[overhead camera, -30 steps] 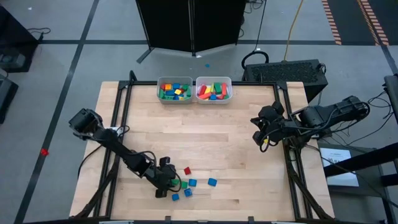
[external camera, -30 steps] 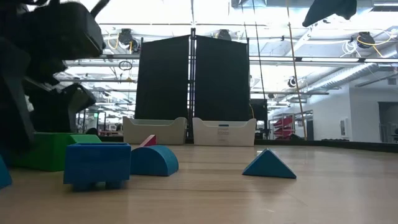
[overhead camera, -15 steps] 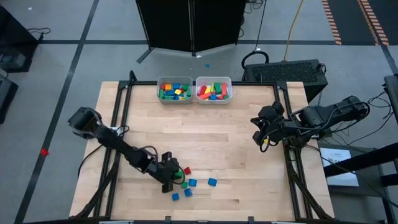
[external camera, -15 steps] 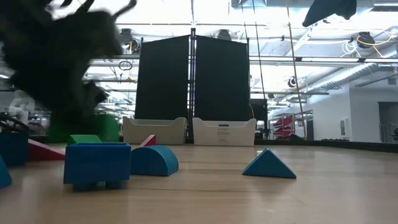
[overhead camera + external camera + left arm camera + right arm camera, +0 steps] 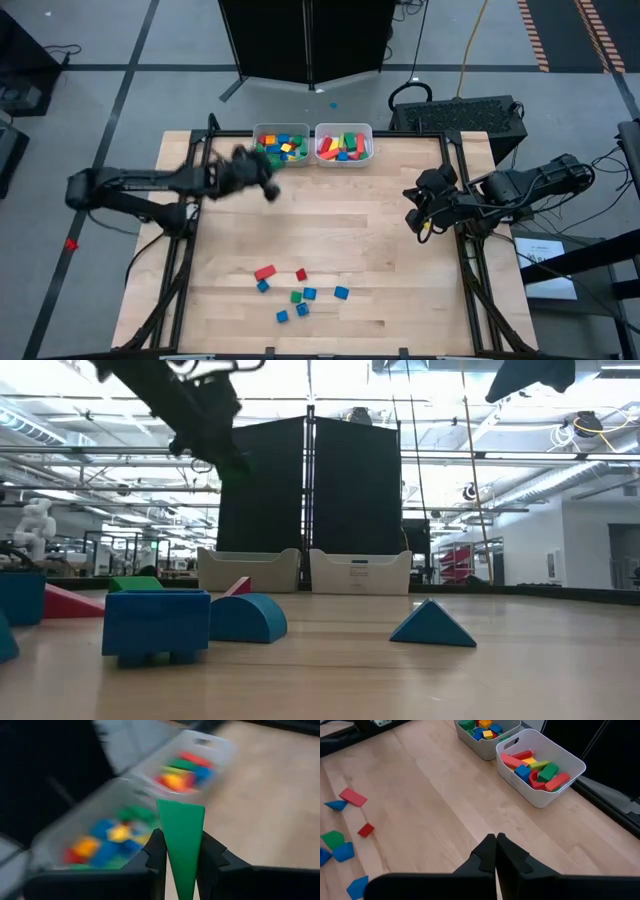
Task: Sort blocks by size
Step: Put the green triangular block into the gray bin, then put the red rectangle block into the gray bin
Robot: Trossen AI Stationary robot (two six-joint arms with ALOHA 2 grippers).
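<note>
the green wedge block is clamped between the fingers of the left claw, thin edge pointing down toward the wrist, and is carried in the air near the two pale bins at the far edge of the worktop. in the high view the left claw hangs just beside the near-left corner of the left bin, not yet over it, so the block's release is a step not yet done.

both bins already hold a good many blocks: the left bin shows mostly small pieces in blue, yellow, green and orange, while the right bin holds longer pieces in red, pink, green and yellow. by that look most of the sorting is done.

what is left lies loose near the front of the worktop: a flat red block, a small red one, a green one and about five blue pieces close around them. in the low view these show as a blue bridge-like block, a blue half-round and a blue wedge, among others. so i judge about eight remain, beyond the one in hand.

the right claw waits over the right side of the worktop with its fingers pressed together and nothing between them.
</note>
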